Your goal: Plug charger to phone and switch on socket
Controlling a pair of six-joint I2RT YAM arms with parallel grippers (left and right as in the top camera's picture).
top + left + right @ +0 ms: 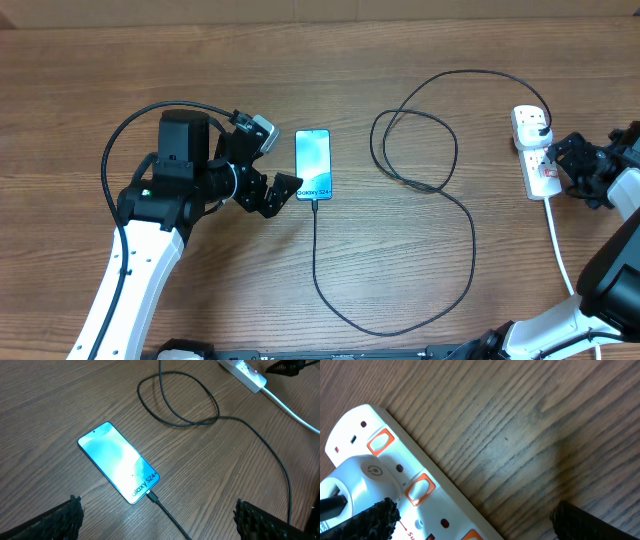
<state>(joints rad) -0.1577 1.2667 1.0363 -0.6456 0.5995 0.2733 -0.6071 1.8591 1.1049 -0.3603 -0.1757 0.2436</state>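
The phone (313, 164) lies flat with its screen lit (119, 462). The charger's thin black cable (440, 180) loops across the table. Its connector tip (151, 495) sits at the phone's bottom edge, and its other end enters a white plug (535, 122) on the socket (540, 165). My left gripper (272, 160) is open just left of the phone, fingers (65, 519) spread wide and empty. My right gripper (570, 168) is open beside the socket (385, 475), one finger (370, 521) over the strip near an orange-rimmed switch (420, 488).
The socket's thick white cord (558, 240) runs toward the table's front right. A black arm cable (130, 130) arcs over the left arm. Bare wood (530, 435) lies beside the strip between the right fingers.
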